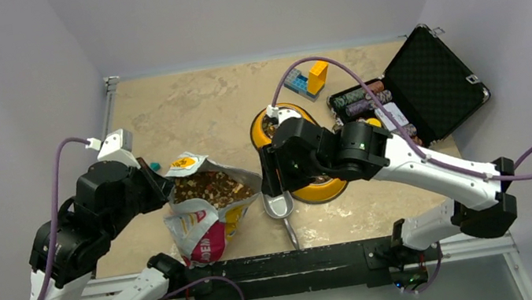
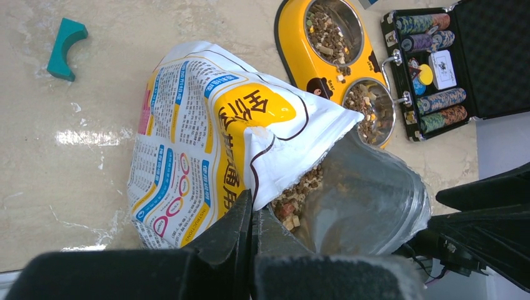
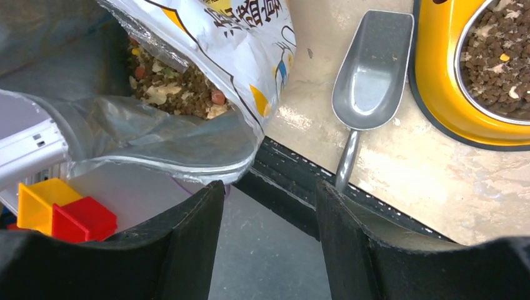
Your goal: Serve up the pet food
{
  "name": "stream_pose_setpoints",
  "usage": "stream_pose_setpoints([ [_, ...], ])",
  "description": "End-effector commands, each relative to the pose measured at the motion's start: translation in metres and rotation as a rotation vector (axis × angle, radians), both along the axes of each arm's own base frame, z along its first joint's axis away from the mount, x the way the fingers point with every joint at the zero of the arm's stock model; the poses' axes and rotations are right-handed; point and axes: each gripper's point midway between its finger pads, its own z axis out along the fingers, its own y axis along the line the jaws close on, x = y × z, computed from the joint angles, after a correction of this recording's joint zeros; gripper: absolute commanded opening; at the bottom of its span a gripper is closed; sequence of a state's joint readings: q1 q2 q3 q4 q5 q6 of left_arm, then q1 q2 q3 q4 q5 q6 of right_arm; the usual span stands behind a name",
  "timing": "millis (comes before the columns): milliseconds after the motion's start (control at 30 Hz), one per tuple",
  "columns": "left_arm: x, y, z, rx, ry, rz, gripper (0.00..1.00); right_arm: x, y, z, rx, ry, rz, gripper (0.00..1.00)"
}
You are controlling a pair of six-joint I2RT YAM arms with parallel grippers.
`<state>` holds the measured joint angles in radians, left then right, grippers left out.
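Note:
The pet food bag (image 1: 207, 226) lies open left of centre, with brown kibble (image 1: 209, 189) showing in its mouth. My left gripper (image 1: 163, 187) is shut on the bag's rim; in the left wrist view its jaws (image 2: 253, 211) pinch the white edge beside the kibble (image 2: 300, 190). A yellow double bowl (image 1: 332, 188) holds kibble in both cups (image 2: 331, 31). My right gripper (image 3: 269, 194) is open and empty, high above the table beside the bowl. An empty metal scoop (image 3: 372, 75) lies flat between the bag (image 3: 237, 37) and the bowl (image 3: 437, 94).
An open black case (image 1: 428, 86) with striped poker chips stands at the back right. Toy blocks (image 1: 308, 80) sit behind the bowl. A teal piece (image 2: 64, 47) lies left of the bag. The black base rail (image 1: 295, 261) runs along the near edge.

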<state>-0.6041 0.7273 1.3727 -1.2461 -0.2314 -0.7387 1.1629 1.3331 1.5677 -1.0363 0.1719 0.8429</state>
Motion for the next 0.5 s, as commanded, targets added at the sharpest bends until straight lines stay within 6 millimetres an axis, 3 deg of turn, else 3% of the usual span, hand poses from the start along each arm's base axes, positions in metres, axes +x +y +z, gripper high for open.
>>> stream_pose_setpoints([
  [0, -0.001, -0.010, 0.064, -0.167, -0.191, -0.037, 0.00, 0.011, 0.017, 0.005, 0.005, -0.037, 0.011, 0.59],
  [267, 0.002, -0.018, 0.070, -0.194, -0.191, -0.060, 0.00, 0.028, 0.059, 0.015, 0.065, -0.022, 0.037, 0.46],
  [467, 0.001, -0.020, 0.073, -0.198, -0.197, -0.070, 0.00, 0.031, 0.061, 0.008, 0.019, -0.016, 0.061, 0.54],
])
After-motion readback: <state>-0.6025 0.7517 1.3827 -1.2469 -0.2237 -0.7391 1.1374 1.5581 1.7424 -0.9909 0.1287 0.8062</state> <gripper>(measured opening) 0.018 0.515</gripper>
